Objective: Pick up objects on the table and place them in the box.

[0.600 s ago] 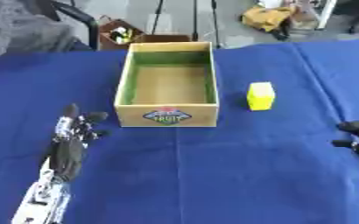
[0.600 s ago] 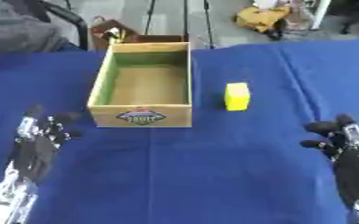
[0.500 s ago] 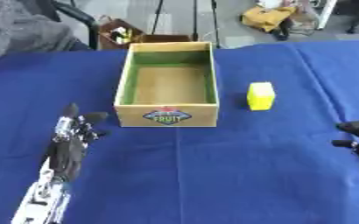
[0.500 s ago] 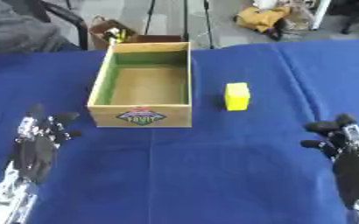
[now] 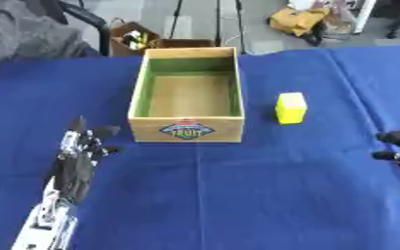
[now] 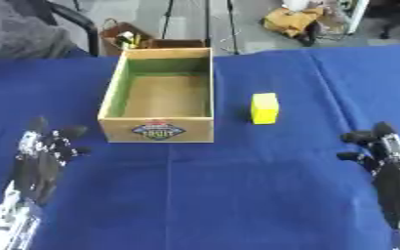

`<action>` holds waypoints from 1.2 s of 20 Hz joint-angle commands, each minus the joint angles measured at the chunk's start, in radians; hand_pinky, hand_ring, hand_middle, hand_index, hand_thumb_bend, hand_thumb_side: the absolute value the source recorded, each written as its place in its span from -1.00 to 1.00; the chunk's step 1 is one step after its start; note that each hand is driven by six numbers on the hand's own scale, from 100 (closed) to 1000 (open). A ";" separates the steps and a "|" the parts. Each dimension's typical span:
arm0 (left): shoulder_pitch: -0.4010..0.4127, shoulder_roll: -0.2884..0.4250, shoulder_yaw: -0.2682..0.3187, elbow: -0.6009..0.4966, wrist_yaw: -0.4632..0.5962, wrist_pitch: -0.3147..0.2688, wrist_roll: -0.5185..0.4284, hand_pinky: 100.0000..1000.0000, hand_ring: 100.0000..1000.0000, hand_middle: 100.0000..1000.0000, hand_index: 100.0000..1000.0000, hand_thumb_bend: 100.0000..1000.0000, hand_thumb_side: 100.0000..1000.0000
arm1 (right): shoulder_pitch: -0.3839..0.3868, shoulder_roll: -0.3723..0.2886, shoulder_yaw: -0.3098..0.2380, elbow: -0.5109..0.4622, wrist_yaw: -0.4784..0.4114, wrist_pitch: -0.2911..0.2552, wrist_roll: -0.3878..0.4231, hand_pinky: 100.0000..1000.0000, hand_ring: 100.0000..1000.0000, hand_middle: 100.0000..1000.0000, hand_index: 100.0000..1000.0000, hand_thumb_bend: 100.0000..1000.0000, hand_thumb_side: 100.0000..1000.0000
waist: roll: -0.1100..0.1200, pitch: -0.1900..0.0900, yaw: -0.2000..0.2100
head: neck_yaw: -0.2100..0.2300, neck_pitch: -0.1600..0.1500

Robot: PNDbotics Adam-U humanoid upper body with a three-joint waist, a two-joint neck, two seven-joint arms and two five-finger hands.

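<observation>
A: What is in the wooden box (image 5: 186,95)?
B: Nothing visible inside; a yellow block (image 5: 290,108) stands just right of it on the blue tabletop (image 5: 237,195).
A: The hands?
B: Left hand (image 5: 80,149) and right hand (image 6: 383,149) rest near the lower corners, fingers spread, holding nothing; bare cloth between them.

Blue cloth (image 5: 237,195) covers whole table, faint crease lines across it. Beyond far edge, grey floor. Brown open carton (image 5: 133,40) on floor past far-left part of edge, small yellow and dark items inside, too small to identify. Dark curved chair frame (image 5: 88,19) beside carton. Grey fabric mass (image 5: 20,44) at far-left corner. Thin dark stand legs (image 5: 212,19) behind far edge, middle. Yellow-brown bag (image 5: 295,20) on floor, far right.
</observation>
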 commanded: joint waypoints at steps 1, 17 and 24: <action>-0.006 0.015 -0.001 -0.010 -0.002 0.000 -0.004 0.40 0.78 0.36 0.24 -0.47 1.00 | -0.045 -0.090 0.003 0.002 0.014 0.005 0.015 0.17 0.55 0.09 0.20 -1.00 0.67 | -0.003 -0.018 0.002 | -0.006 -0.009; 0.001 0.021 -0.029 -0.004 -0.001 0.004 -0.030 0.40 0.78 0.36 0.24 -0.48 1.00 | -0.562 -0.234 0.129 0.585 0.353 -0.065 0.333 0.36 0.72 0.45 0.49 -0.99 0.21 | -0.011 -0.041 0.053 | -0.058 -0.013; -0.018 0.023 -0.043 -0.006 -0.001 0.006 -0.043 0.40 0.78 0.36 0.24 -0.48 1.00 | -0.705 -0.159 0.125 0.831 0.704 -0.194 0.429 0.59 0.85 0.64 0.62 -0.54 -0.04 | -0.017 -0.030 0.102 | -0.093 -0.038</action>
